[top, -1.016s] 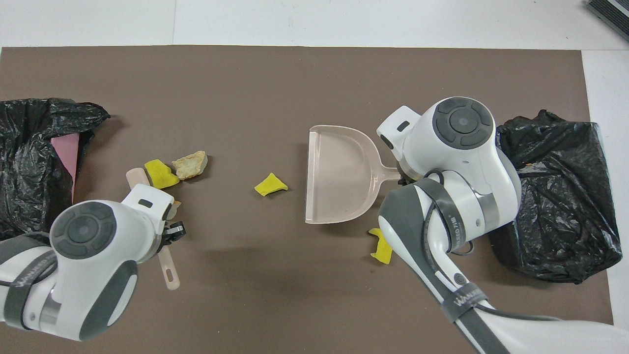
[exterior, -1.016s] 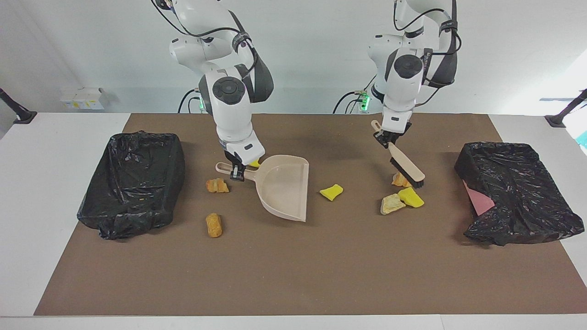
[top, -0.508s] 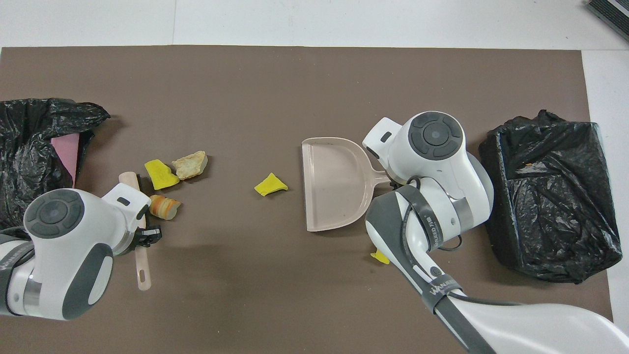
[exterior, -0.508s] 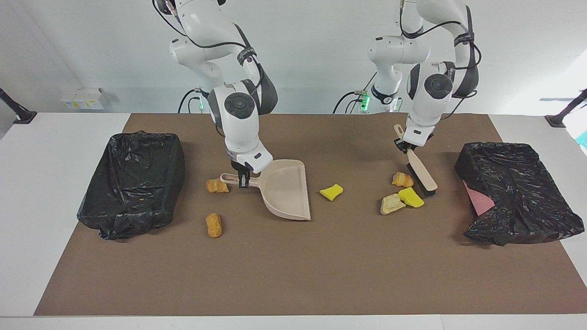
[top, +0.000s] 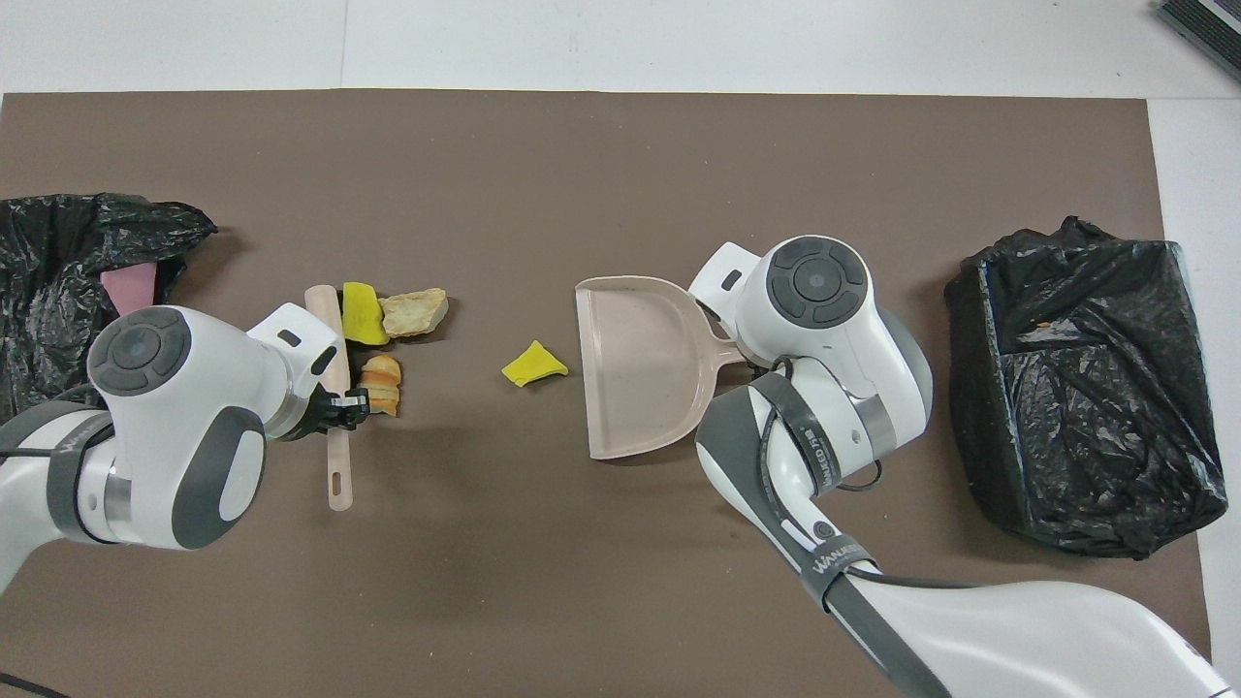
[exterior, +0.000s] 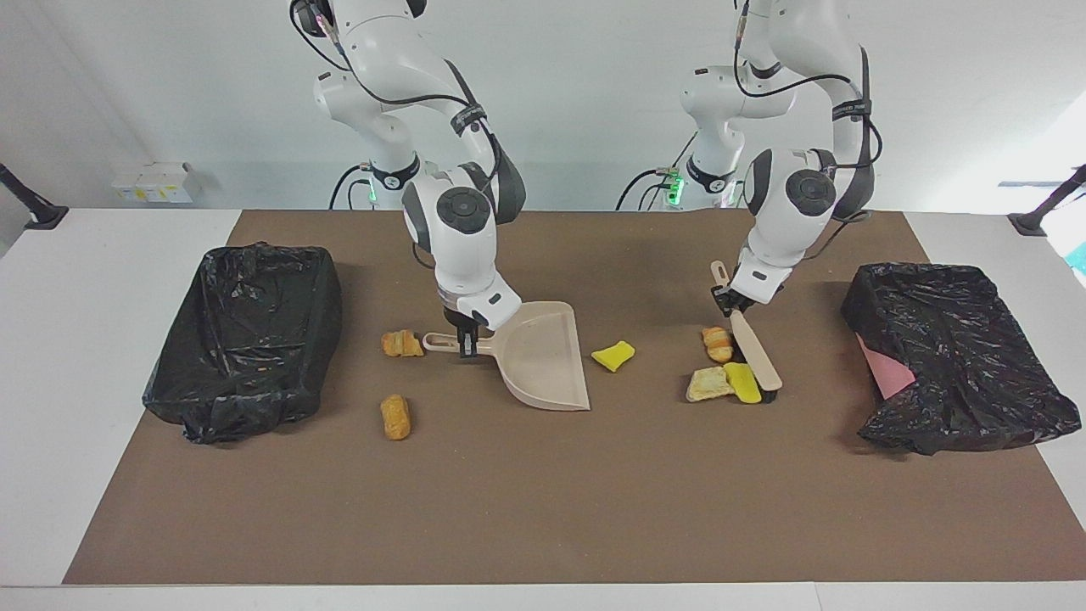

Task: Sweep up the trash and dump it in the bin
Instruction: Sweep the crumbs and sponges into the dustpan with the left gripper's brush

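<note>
Left gripper (exterior: 732, 305): clamped on the brush (exterior: 753, 350) handle, head down on the mat (exterior: 543, 509) against a yellow scrap (exterior: 743, 382).
Right gripper (exterior: 466, 338): clamped on the dustpan (exterior: 543, 356) handle, pan mouth turned toward the left arm's end.
Trash by brush: yellow scrap, tan lump (exterior: 706, 384) and striped roll (exterior: 718, 344) bunched together, touching or nearly so.
Trash mid-mat: one yellow wedge (exterior: 613, 355) just beside the pan's mouth, not yet in it.
Trash by pan handle: two orange lumps (exterior: 401, 344) (exterior: 395, 416), toward the right arm's end, untouched.
Bins: one black-lined bin (exterior: 246, 339) at the right arm's end, another (exterior: 954, 356) at the left arm's end.
Progress: early, by my reading; pan looks empty, nothing swept in, dumping not begun.
Left to do: push the bunch and the wedge into the pan, collect the two lumps, tip into a bin.
Facing view only: the two orange lumps; brush head on the mat.
Overhead view only: the pan's bare inside seen straight down; the right arm hides those lumps.
</note>
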You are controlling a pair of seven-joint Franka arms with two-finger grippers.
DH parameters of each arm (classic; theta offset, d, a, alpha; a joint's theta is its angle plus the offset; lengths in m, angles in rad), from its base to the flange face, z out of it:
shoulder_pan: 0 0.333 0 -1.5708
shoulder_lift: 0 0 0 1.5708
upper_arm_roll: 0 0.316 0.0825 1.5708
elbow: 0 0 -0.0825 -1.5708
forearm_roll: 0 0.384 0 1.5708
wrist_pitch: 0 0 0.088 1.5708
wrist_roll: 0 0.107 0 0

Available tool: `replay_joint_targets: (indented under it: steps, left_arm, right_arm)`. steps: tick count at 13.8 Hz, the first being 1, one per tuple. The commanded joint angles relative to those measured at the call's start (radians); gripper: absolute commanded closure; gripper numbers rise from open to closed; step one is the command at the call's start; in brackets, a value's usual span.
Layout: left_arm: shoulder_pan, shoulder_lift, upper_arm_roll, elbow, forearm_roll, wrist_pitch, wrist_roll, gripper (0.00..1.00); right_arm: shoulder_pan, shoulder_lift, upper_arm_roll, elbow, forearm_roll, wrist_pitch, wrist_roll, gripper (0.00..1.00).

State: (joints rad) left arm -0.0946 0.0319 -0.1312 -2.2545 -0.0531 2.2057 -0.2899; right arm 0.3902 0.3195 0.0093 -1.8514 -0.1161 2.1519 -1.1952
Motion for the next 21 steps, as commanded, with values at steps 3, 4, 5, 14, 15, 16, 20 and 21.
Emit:
replay_joint_targets:
  steps: [3,4,5,14,15,16,20,21]
  left_arm:
    - [-0.124,0.049,0.007,0.029,-0.057,0.048,0.044,1.00]
    - [-0.141,0.052,0.007,0.029,-0.069,0.061,0.044,1.00]
    - [-0.158,0.054,0.002,0.030,-0.098,0.065,0.048,1.00]
    - [-0.448,0.059,0.002,0.082,-0.424,0.192,0.029,1.00]
    - [-0.456,0.059,0.001,0.096,-0.433,0.192,0.005,1.00]
    - [-0.467,0.059,-0.001,0.102,-0.432,0.192,-0.021,1.00]
    - [-0.452,0.046,0.013,0.107,-0.427,0.157,-0.049,1.00]
    - [-0.423,0.037,0.018,0.108,-0.419,0.114,-0.069,1.00]
  right_arm:
    - [-0.004,-0.002,0.004,-0.006,-0.020,0.016,-0.012,1.00]
    - [-0.004,-0.002,0.004,-0.006,-0.020,0.014,-0.011,1.00]
    - [-0.004,-0.002,0.004,-0.006,-0.020,0.014,-0.009,1.00]
    - [-0.004,-0.002,0.004,-0.005,-0.020,0.013,0.008,1.00]
    - [-0.004,-0.002,0.004,-0.005,-0.020,0.013,0.009,1.00]
    - [-0.004,-0.002,0.004,-0.005,-0.020,0.013,0.009,1.00]
    - [-0.004,-0.002,0.004,-0.003,-0.020,0.013,0.012,1.00]
    - [-0.004,0.000,0.004,-0.002,-0.020,0.013,0.012,1.00]
